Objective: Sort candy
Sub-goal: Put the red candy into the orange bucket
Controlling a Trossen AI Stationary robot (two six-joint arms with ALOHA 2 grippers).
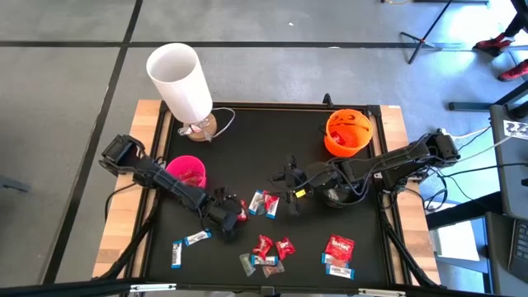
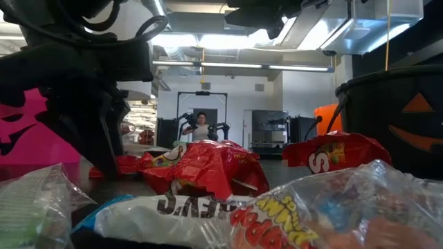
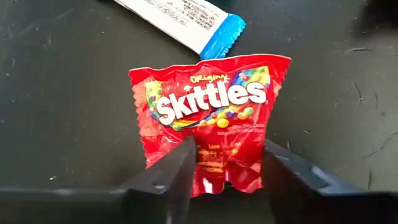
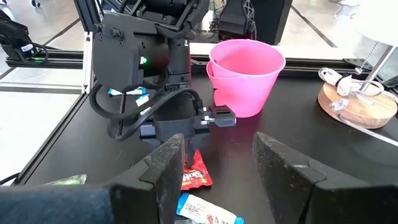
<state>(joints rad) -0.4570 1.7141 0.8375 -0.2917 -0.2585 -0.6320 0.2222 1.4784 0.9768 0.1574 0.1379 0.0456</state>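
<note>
Small wrapped candy lies scattered on the black table top: red packets [image 1: 272,246], blue-and-white ones [image 1: 186,243] and a silvery one [image 1: 247,262]. My left gripper [image 1: 233,213] is low over a red Skittles packet [image 3: 211,106] lying flat on the table. It is open, and its fingers stand at the packet's lower end [image 3: 227,165], the left finger overlapping one corner. A blue-and-white wrapper [image 3: 186,22] lies just beyond. My right gripper [image 1: 290,198] hovers open mid-table, facing the left arm, with nothing between its fingers [image 4: 217,146]. My left gripper comes at the Skittles packet's lower end [image 3: 224,171] from above, slanting, with one finger on each side. The packet lies flat on the table, wrinkled at that end. I cannot tell whether the fingers touch it.
A pink bowl [image 1: 187,172] stands behind the left arm and an orange bowl [image 1: 348,132] at the far right. A black bowl [image 2: 401,117] sits under the right arm. A white-shaded lamp [image 1: 181,82] on a wooden base stands far left. More candy lies along the near edge [image 1: 338,247].
</note>
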